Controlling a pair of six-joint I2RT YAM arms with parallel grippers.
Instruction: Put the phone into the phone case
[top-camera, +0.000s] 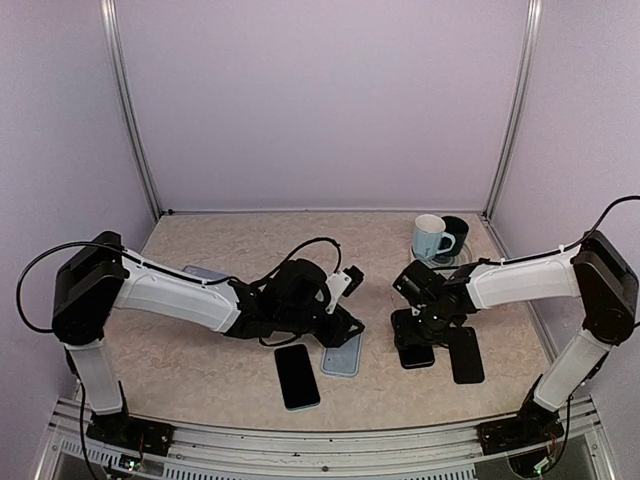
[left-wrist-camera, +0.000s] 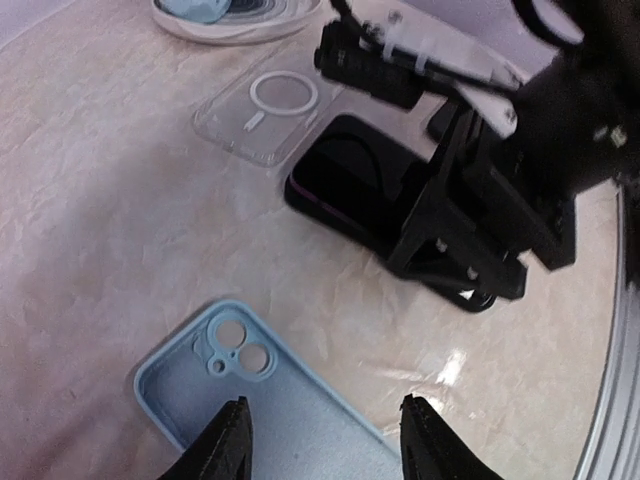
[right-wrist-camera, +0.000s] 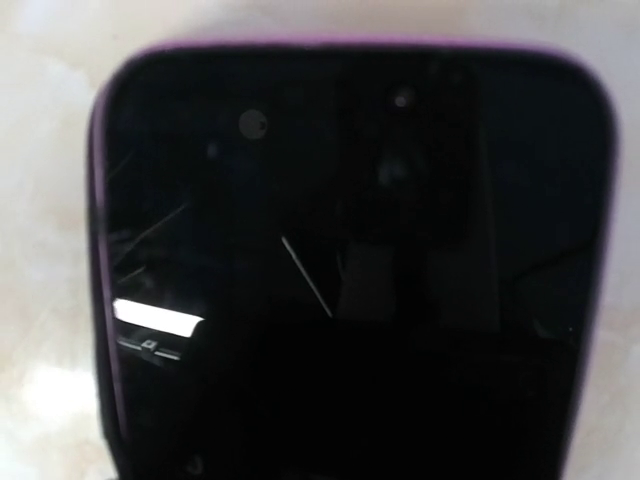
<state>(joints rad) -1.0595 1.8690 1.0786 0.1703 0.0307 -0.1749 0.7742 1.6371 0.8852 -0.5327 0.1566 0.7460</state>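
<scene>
Top view first: can see a black phone (top-camera: 297, 376) lying flat, screen up, on the pale marbled table (top-camera: 200, 360), just beside a light blue case (top-camera: 342, 355). Not in the case, just next to it, near the front edge. Got the left gripper (top-camera: 345, 322) moving right over the far end of that case.

Switching to the left wrist view for the details missing from above: case (left-wrist-camera: 270, 400) lies open side up, matte and soft-looking, with rounded corners and a camera cutout with two round holes. Left gripper (left-wrist-camera: 322, 420) about half open, black fingers (left-wrist-camera: 228, 445) above the case, nothing pinched between them. Only here: a clear case (left-wrist-camera: 270, 110) with a white ring printed on it, glossy and see-through, lying near a plate (left-wrist-camera: 200, 25) at the top edge.

Over on the right, looking at the right gripper (top-camera: 413, 335) sitting on a purple-edged phone (top-camera: 416, 352). Also visible from the left wrist camera, gripper (left-wrist-camera: 465, 255) planted on that phone (left-wrist-camera: 350, 185). Right wrist view shows nothing but the phone (right-wrist-camera: 350, 250) close up: shiny black glass, thin purple rim, rounded corners, a few fine scratches. Can't tell whether those jaws are clenched or released.

Also from above: a light blue mug (top-camera: 430, 237) and a dark mug (top-camera: 458, 233) at the back.
</scene>
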